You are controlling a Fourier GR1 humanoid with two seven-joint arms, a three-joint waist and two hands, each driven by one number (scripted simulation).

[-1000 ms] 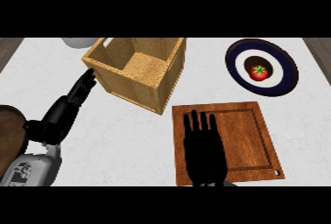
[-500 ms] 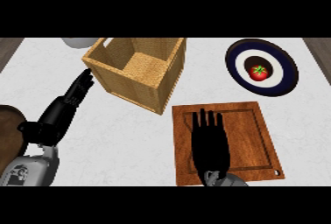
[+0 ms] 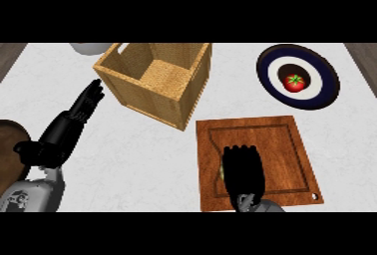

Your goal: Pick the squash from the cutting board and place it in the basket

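1. Squash, seen only as a thin yellow-green sliver (image 3: pixel 222 172) at the left edge of the right hand, lies on the brown wooden cutting board (image 3: pixel 287 144), almost wholly hidden under that hand.
2. Black right hand (image 3: pixel 243 172) comes in from the lower edge and lies over the lower left part of the board, its fingers (image 3: pixel 241 151) bent downward over the squash; I cannot tell whether they are clamped on it.
3. Light woven wooden basket (image 3: pixel 180 94), a square open box, stands on the white marbled surface (image 3: pixel 132 154) up and to the left of the board, with its near corner close to the board's upper left corner.
4. Black left hand (image 3: pixel 87 102) shows at the left, just beside the basket's left wall, with its fingers straight, together and pointing up toward the far edge.
5. Dark blue round plate with a white ring (image 3: pixel 274 67) sits at the upper right, well apart from the basket, and a red tomato with a green stem (image 3: pixel 294 83) rests at its centre.
6. Pale rounded object (image 3: pixel 88 48) is cut off by the top edge, just left of the basket.
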